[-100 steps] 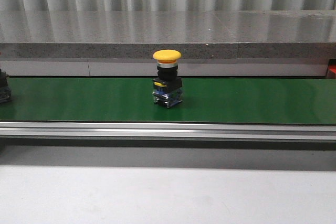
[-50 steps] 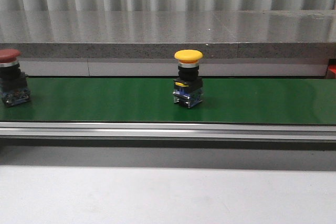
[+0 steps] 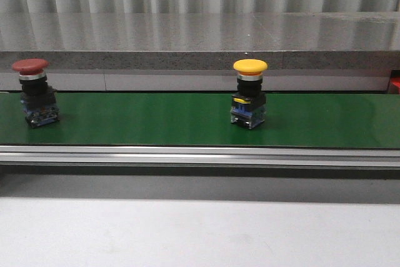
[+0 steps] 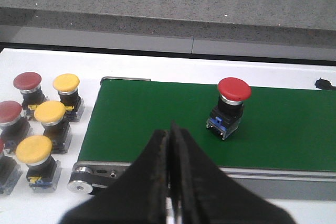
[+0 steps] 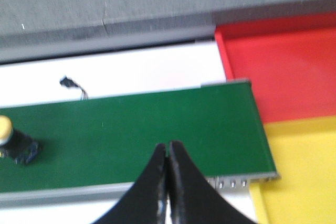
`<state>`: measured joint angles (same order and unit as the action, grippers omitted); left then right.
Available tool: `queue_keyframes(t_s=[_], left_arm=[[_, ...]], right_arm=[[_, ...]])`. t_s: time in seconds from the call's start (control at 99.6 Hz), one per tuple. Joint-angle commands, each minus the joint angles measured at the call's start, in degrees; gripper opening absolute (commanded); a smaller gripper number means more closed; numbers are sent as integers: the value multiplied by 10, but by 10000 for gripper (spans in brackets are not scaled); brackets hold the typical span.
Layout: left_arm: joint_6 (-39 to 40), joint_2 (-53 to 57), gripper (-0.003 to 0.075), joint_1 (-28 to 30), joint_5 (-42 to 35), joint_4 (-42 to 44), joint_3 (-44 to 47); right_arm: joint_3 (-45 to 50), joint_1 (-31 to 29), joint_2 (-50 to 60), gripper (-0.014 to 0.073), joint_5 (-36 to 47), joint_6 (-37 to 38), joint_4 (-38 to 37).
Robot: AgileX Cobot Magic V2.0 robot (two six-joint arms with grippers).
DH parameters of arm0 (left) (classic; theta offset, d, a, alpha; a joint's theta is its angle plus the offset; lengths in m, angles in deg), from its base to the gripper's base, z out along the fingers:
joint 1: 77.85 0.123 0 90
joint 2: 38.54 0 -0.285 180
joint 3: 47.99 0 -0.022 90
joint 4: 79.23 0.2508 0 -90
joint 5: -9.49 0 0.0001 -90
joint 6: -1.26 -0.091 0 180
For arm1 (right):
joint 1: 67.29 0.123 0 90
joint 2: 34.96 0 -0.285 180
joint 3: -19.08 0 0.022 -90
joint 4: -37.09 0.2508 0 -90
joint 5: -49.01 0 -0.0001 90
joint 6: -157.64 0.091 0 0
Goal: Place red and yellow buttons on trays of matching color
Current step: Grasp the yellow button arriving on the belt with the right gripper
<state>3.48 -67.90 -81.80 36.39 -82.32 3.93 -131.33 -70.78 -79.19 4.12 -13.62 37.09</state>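
Note:
A yellow-capped button (image 3: 249,101) stands upright on the green belt (image 3: 144,123), right of centre in the front view; its edge shows in the right wrist view (image 5: 10,141). A red-capped button (image 3: 37,100) stands at the belt's left, seen too in the left wrist view (image 4: 230,108). My left gripper (image 4: 170,129) is shut and empty, hanging above the belt's near edge, apart from the red button. My right gripper (image 5: 168,148) is shut and empty over the belt. The red tray (image 5: 283,66) and yellow tray (image 5: 304,171) lie past the belt's right end.
Several spare red and yellow buttons (image 4: 39,124) stand on the white table by the belt's left end. A grey stone ledge (image 3: 200,42) runs behind the belt. A metal rail (image 3: 200,154) edges the belt's front. A small black cable end (image 5: 71,85) lies behind the belt.
Both buttons have travelled to the right along the belt; the red one has come fully into the front view from the left edge.

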Motion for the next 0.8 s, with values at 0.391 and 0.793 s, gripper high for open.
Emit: queue_keyframes(t_s=[0.391,0.793], left_arm=[[0,-3,-19,-5,-50,-6,-16],[0,-3,-19,-5,-50,-6,-16]], right_arm=[[-20,1,-64,577,-37,-70,50],[-29,39,-254,577,-8,-282,228]])
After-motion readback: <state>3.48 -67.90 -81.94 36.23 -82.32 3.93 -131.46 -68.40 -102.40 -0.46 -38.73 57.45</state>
